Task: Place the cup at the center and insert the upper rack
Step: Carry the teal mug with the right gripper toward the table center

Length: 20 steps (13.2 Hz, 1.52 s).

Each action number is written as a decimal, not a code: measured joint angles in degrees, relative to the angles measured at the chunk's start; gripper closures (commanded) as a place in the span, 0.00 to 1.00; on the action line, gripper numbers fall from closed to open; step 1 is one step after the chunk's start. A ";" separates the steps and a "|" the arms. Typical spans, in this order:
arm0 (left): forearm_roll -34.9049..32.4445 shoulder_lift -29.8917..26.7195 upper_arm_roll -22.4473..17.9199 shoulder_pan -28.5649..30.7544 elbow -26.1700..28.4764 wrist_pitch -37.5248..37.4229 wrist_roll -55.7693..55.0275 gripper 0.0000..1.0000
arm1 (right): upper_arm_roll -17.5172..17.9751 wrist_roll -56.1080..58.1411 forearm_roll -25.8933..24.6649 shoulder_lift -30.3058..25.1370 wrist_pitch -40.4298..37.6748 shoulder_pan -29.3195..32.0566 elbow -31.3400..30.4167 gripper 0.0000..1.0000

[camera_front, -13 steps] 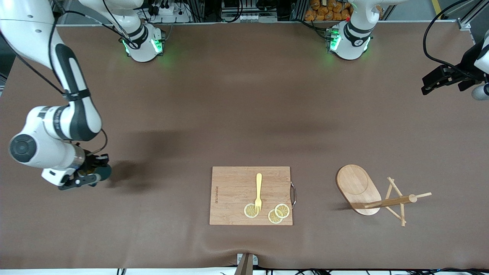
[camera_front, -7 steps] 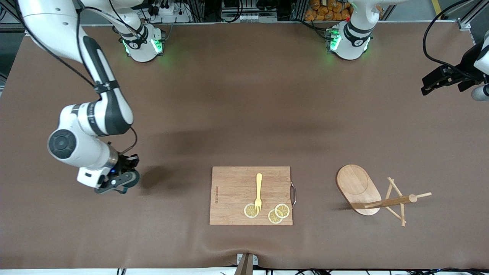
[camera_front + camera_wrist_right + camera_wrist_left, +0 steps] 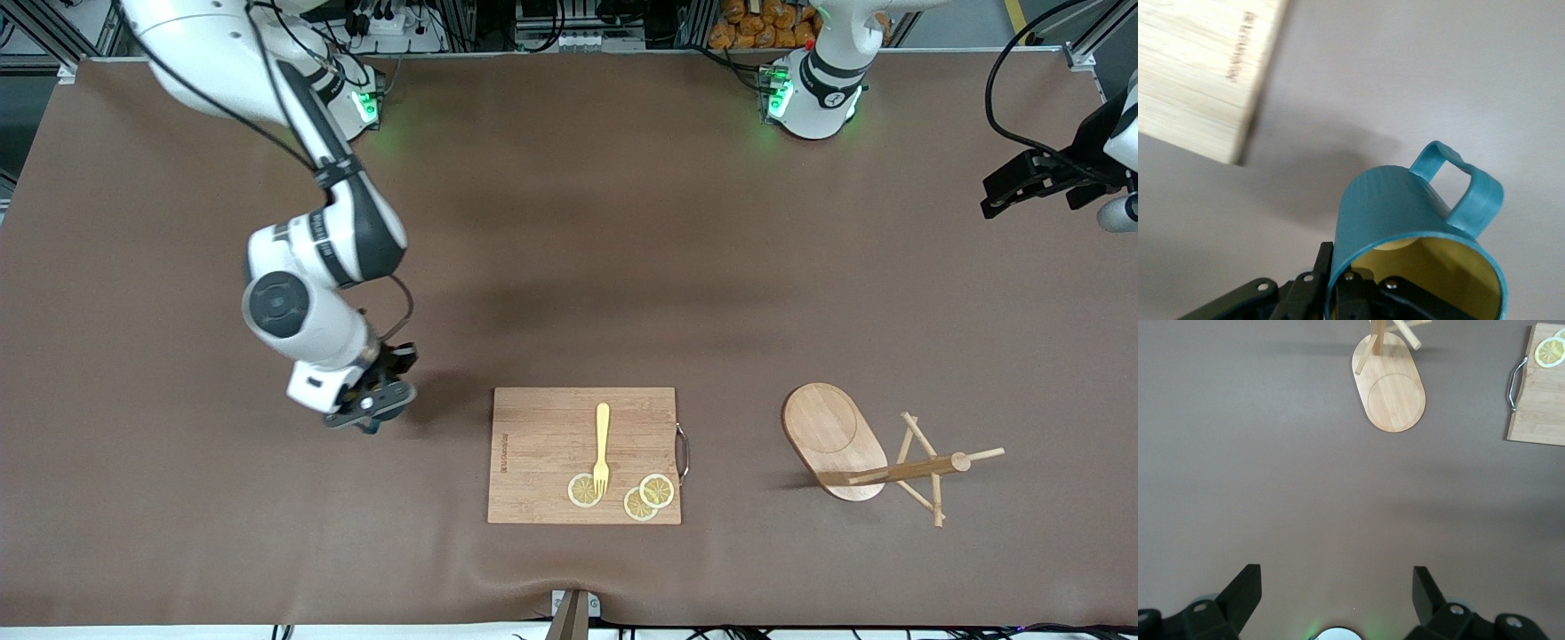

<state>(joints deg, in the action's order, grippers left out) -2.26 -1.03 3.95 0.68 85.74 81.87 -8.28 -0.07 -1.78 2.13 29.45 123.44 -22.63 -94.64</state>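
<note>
Left of centre in the front view, right gripper (image 3: 372,411) hangs over bare tabletop (image 3: 569,222) just off the cutting board (image 3: 542,444), jaws clamped on the rim of the cup (image 3: 1405,227). Cup looks empty (yellowish inside, nothing visible). Step in hand, my read: cup placement, not yet set down. Next move needs an upright drop at centre. Upper rack (image 3: 858,449) sits lower right, untouched. Left gripper (image 3: 1335,600) waits at the upper-right edge, jaws spread, empty. Board carries a fork (image 3: 602,446) and lemon slices (image 3: 656,490).
</note>
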 measured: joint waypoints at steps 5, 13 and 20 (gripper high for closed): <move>0.00 -0.55 -0.25 0.09 0.04 -0.32 0.42 0.00 | 0.04 -20.26 0.03 1.82 0.09 -10.03 2.77 1.00; 0.00 -0.55 -0.26 0.74 0.06 -1.77 1.42 0.00 | 0.10 -59.50 0.16 6.04 0.12 -24.16 4.71 1.00; 0.00 -0.55 2.28 0.59 0.15 -3.12 1.34 0.00 | 0.21 -79.61 10.54 11.38 5.99 -28.33 10.29 1.00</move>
<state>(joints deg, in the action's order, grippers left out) -2.27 -1.58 6.23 1.27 85.89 78.75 -6.94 0.14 -81.39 12.67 40.82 129.43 -50.96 -84.35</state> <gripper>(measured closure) 0.000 0.952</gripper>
